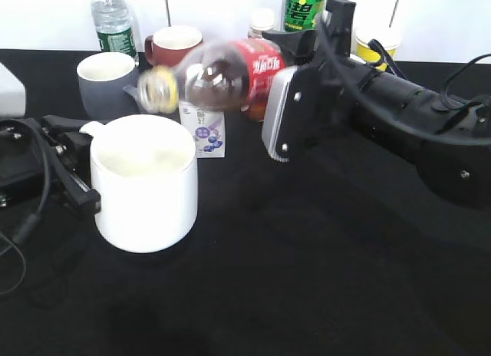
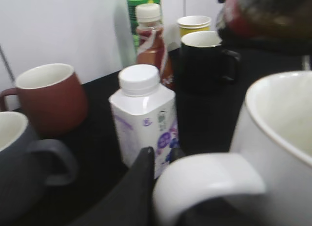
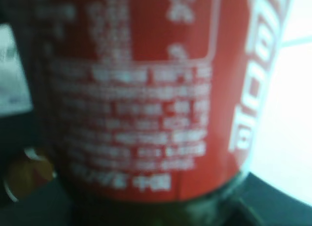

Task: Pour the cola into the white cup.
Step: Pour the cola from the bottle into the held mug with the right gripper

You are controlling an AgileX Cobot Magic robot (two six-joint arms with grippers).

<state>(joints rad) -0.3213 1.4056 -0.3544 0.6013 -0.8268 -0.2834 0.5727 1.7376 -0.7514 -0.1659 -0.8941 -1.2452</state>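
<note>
right gripper point(image 1: 270, 103) clamped on the cola point(image 1: 222, 74) at its red label, bottle tipped near horizontal, yellowish neck toward the left and above the far rim of the white cup point(image 1: 146, 183). in the right wrist view, label point(image 3: 146, 89) filling the picture, blurred. white cup upright on the black bench point(image 1: 307, 279), handle point(image 2: 209, 179) turned toward the left gripper point(image 1: 73, 172), which sits right at that handle; it is nearly closed. small white carton point(image 2: 144, 114) just behind the cup. grey mug point(image 1: 107, 84) and red mug point(image 1: 175, 45) further back.
</note>
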